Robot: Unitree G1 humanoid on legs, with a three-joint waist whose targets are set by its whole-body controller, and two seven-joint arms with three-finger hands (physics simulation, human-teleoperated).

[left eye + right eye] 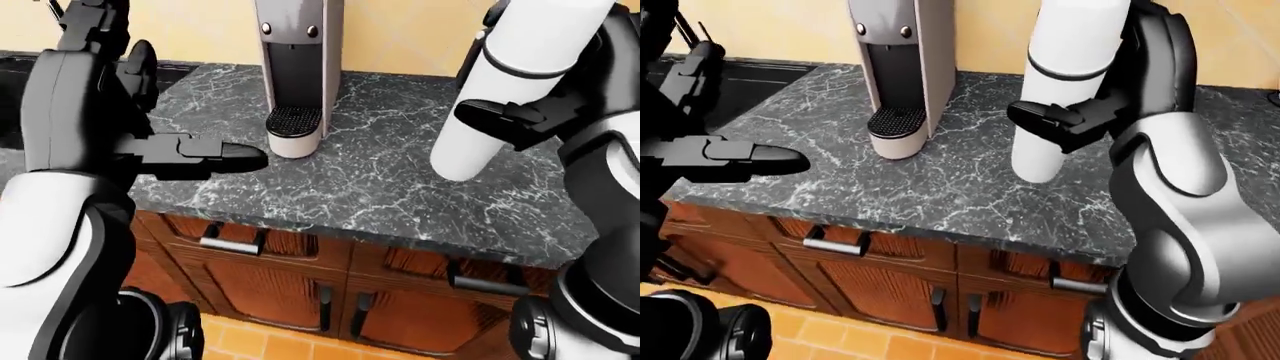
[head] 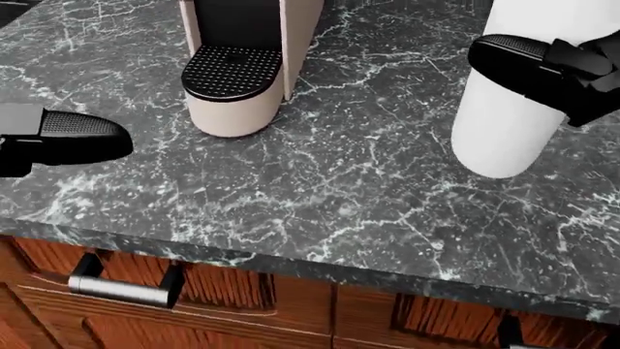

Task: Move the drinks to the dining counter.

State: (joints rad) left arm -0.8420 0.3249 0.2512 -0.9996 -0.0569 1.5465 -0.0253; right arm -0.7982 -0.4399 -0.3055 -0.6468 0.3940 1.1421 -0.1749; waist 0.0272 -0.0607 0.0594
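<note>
The right hand grips a tall white bottle, fingers wrapped about its middle, above the dark marble table. The bottle leans, its long axis running from a base above the table surface up and toward the top right of the left-eye view, where its upper part passes out of frame. In the head view its base is lifted clear of the marble. The left hand hangs flat and empty, fingers stretched out toward the right of the view, near the table's near edge and well apart from the bottle, with the coffee machine standing between and beyond them. The drink is thus already with the right arm, and the left has nothing to reach for here. No dining counter shows in any view, but the carry has begun. Wooden cabinets run below the table.
</note>
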